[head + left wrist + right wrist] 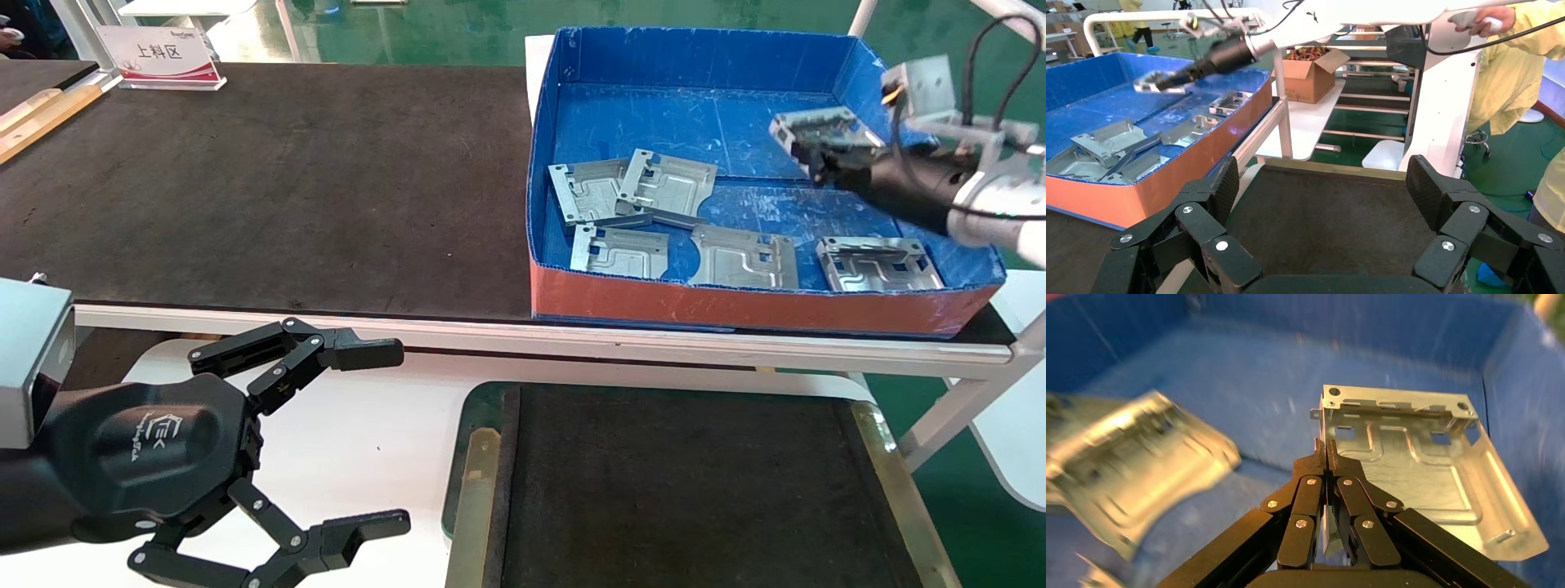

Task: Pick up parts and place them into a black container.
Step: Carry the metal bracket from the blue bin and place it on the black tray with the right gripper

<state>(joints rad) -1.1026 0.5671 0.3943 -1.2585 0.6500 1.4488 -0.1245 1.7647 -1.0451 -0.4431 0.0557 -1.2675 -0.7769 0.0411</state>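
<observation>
My right gripper (820, 159) is shut on the edge of a silver-grey part (817, 125) and holds it in the air over the right side of the blue box (711, 53). In the right wrist view the fingers (1326, 458) pinch the plate's (1419, 471) edge. Several more parts (619, 249) lie on the box floor. The black container (478, 490) lies in front of me, below the table, with nothing in it. My left gripper (391, 437) is open and empty, parked just left of the container; it also shows in the left wrist view (1324, 187).
The blue box has an orange-red front wall (735, 304) and stands on a long black mat (286, 180). A white frame rail (572, 339) runs between the mat and the container. A sign (163, 57) stands at the back left. A person in yellow (1511, 73) stands to the side.
</observation>
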